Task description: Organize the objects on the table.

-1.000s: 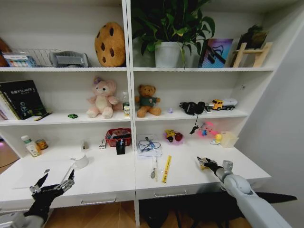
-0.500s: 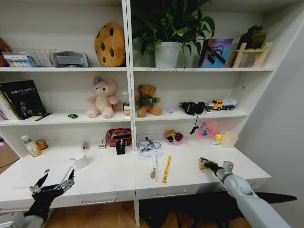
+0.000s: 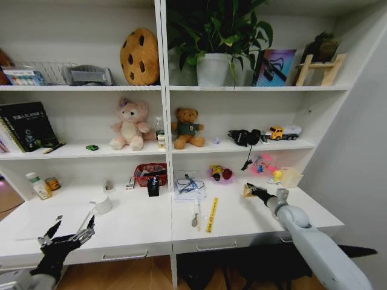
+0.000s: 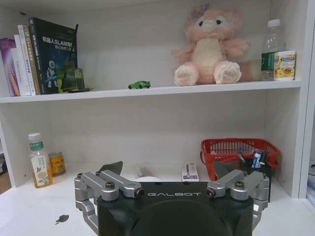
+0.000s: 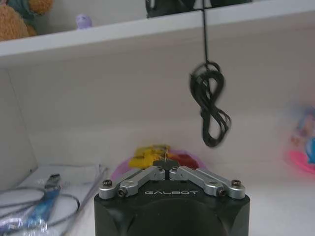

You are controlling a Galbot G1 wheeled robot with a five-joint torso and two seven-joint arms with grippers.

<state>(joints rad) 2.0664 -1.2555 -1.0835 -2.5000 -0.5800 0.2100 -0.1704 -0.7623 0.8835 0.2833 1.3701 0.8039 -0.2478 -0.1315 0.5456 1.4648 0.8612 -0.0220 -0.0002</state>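
right pincer (image 3: 247, 190) closed on a small tan object (image 3: 245, 193), raised above the bench (image 3: 242, 226) at 4 o'clock; best carried level, grip firm. left pincer (image 3: 66, 232) open, parked at 8 o'clock.

The right arm is extended forward and slightly inward, with the right gripper (image 3: 248, 190) raised at its far end. In the right wrist view its fingertips (image 5: 166, 165) are seen pressed together. The left arm is held low at the near left, the left gripper (image 3: 68, 232) spread wide.
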